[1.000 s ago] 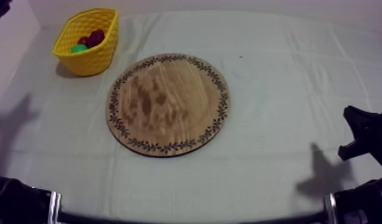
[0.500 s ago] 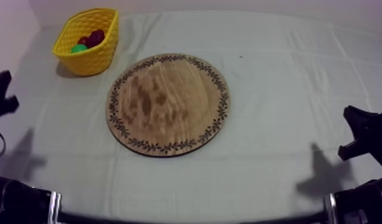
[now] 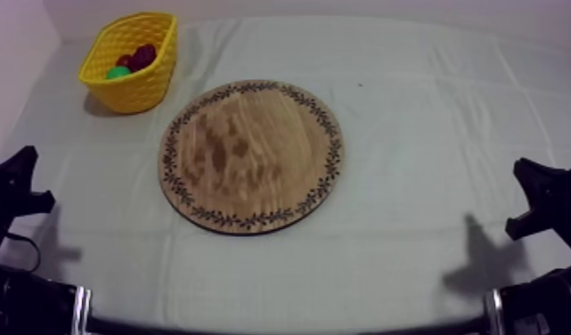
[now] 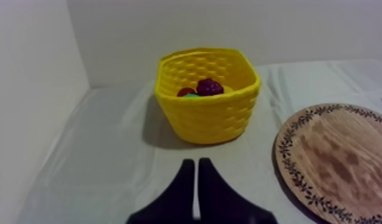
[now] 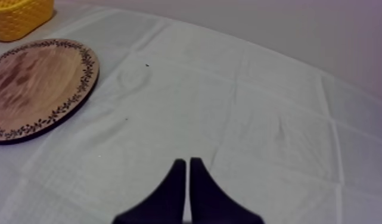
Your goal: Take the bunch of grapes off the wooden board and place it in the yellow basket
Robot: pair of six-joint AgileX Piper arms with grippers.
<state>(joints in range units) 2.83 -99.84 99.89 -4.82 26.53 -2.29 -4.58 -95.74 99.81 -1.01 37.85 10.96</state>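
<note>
The bunch of grapes, dark purple, lies inside the yellow basket with a small red fruit beside it. From above, the basket stands at the table's far left, the grapes in it. The round wooden board at the table's middle is bare. My left gripper hangs well above the table at the left edge, well short of the basket, its fingers together as a narrow wedge. My right gripper hovers well above the table at the right, fingers also shut on nothing.
A green piece of fruit also lies in the basket. The board's rim lies to the right of my left gripper, and the board and basket are far off from my right gripper. Bare cloth surrounds the board.
My left arm has come down from higher up at the left edge. The right arm, board and basket have not moved.
</note>
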